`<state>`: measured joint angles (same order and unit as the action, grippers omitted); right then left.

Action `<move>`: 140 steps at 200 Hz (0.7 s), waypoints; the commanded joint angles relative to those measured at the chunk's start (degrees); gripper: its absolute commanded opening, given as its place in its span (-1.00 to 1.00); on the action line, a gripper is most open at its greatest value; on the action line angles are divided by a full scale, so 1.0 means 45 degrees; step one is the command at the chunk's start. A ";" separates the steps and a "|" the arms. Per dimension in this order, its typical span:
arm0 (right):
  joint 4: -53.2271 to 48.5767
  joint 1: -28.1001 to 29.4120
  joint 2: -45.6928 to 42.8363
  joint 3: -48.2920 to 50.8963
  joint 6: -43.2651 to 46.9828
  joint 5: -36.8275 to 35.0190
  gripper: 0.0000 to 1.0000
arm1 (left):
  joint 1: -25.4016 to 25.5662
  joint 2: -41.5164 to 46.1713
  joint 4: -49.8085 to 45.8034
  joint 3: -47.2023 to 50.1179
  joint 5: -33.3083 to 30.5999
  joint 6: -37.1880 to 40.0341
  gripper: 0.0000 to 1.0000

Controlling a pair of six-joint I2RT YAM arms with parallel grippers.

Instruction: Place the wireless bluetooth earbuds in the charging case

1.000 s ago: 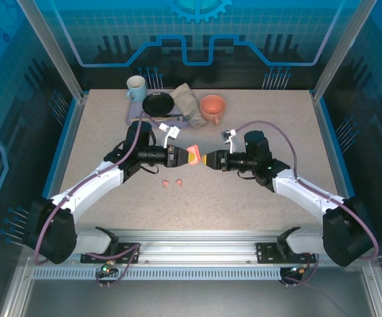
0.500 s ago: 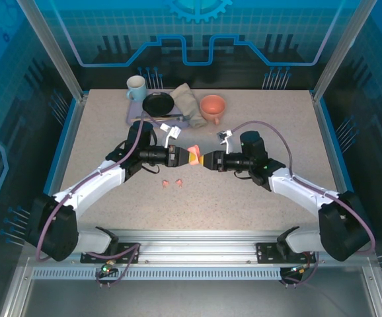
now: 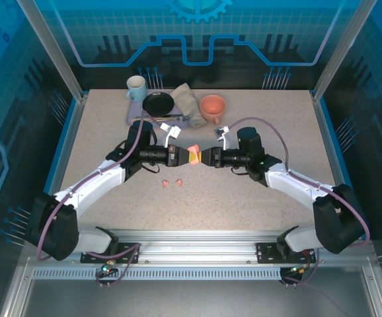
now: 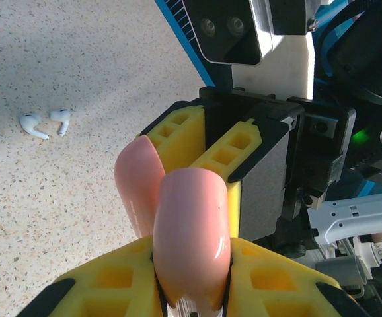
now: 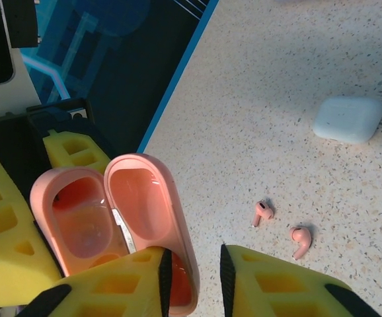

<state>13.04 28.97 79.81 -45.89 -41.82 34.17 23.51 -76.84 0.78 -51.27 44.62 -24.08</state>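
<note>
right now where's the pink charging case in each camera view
top external: pink charging case near picture centre, at the tip of the left gripper
left wrist: lower centre, clamped between yellow fingers
right wrist: lower left, lid open, hollows facing the camera
shared landmark: the left gripper clamping it, its yellow fingers beside the case in both wrist views

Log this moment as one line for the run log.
left tool: shut on pink case | lid: open | right tool: open, straddling lid edge | pink earbuds: loose on table
</note>
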 commanded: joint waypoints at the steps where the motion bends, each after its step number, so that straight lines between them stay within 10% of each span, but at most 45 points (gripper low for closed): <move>1: 0.0404 0.0143 0.0154 -0.0388 -0.0003 0.0285 -0.53 | 0.0027 -0.0051 0.0384 0.0064 0.0442 -0.0197 -1.00; 76: 0.0162 0.0148 0.0018 -0.0347 0.0149 0.0252 -1.00 | 0.0028 -0.0112 0.0373 0.0049 0.0441 -0.0233 -0.91; 140: -0.0442 0.0109 -0.0324 -0.0445 0.0494 0.0064 -1.00 | 0.0028 -0.0269 0.0415 -0.0102 0.0398 -0.0315 -0.78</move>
<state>11.99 28.97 79.83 -45.89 -40.64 34.54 23.40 -77.32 0.82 -51.27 44.66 -25.56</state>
